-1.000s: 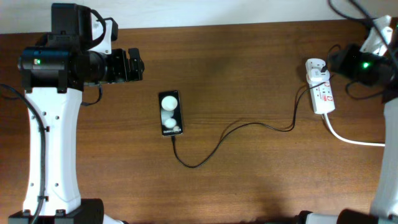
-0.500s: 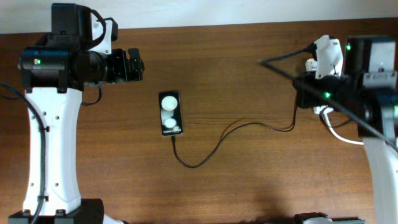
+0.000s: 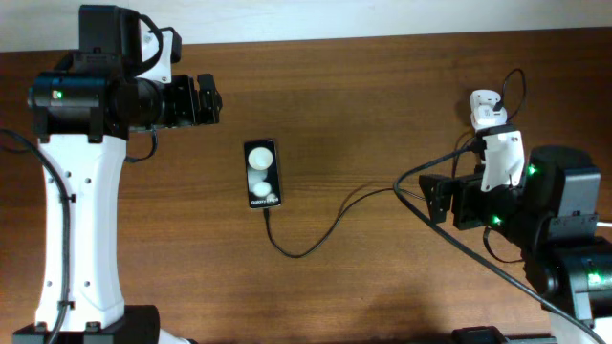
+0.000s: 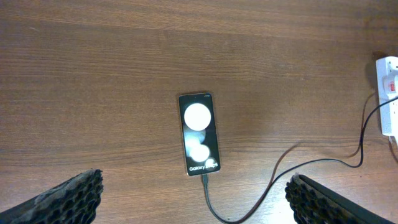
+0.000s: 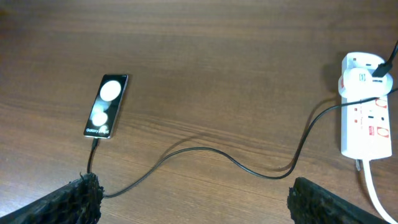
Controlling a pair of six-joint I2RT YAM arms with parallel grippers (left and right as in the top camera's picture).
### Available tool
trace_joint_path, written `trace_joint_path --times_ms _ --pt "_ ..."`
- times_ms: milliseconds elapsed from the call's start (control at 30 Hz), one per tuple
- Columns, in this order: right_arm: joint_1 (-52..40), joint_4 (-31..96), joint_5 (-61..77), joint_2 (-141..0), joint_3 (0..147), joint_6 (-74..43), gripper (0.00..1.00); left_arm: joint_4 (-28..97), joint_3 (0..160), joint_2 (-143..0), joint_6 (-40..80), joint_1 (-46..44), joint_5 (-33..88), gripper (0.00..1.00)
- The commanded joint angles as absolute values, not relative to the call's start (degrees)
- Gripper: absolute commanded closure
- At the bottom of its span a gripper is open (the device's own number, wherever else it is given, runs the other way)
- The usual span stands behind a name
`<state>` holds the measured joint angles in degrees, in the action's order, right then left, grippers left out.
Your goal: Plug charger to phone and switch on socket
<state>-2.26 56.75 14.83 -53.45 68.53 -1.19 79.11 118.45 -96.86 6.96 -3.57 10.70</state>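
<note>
The black phone (image 3: 262, 174) lies flat at mid-table, two white blobs on its face. The charger (image 3: 330, 229) is a thin black cable whose plug tip sits in the phone's near end (image 4: 203, 179), and it curls right to the white socket (image 5: 365, 109). From overhead only the socket's far end with the adapter (image 3: 487, 105) shows, as the right arm covers the remainder. My left gripper (image 3: 212, 100) hangs open and empty, left of and beyond the phone. My right gripper (image 3: 432, 198) is open and empty, above the cable just left of the socket.
A thick white cord (image 5: 373, 193) leaves the socket's near end toward the right. The left arm's white column (image 3: 81, 239) stands along the left side. The right arm's dark body (image 3: 564, 239) fills the front right corner. A pale wall strip (image 3: 335, 17) borders the table's far edge.
The right arm has drawn back from the socket toward the front, and its gripper has gone from shut to open. Phone, cable and left arm have not moved.
</note>
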Motion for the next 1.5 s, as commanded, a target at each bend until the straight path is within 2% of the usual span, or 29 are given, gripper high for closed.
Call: trace_joint_path --times_ms 0,267,633,833,1100,1167,1300,1467 --pt "-2.61 56.75 13.34 -55.86 68.29 -2.17 0.01 79.00 118.89 -95.50 6.83 -3.20 11.11 0.01" --pt "-2.61 55.13 12.84 -65.39 68.29 -2.20 0.01 79.00 118.89 -95.50 6.83 -3.20 11.11 0.01" --pt "-2.61 52.97 10.39 -60.49 68.01 -1.98 0.01 79.00 118.89 -95.50 6.83 -3.20 11.11 0.01" --pt "-2.61 34.52 8.34 -48.82 54.98 -2.00 0.01 79.00 118.89 -95.50 6.83 -3.20 11.11 0.01" --pt "-2.61 8.67 8.32 -20.12 24.03 -1.98 0.01 79.00 118.89 -95.50 6.83 -3.20 11.11 0.01" --pt "-2.61 4.99 7.92 -11.73 16.29 -1.98 0.01 79.05 118.89 -95.50 6.83 -3.20 11.11 0.01" --pt "-2.61 1.43 7.18 -3.62 8.88 -1.98 0.01 79.02 118.89 -95.50 6.83 -3.20 11.11 0.01" --pt "-2.61 -1.58 6.79 -0.56 4.14 -1.98 0.01 79.02 118.89 -95.50 6.83 -3.20 11.11 0.01"
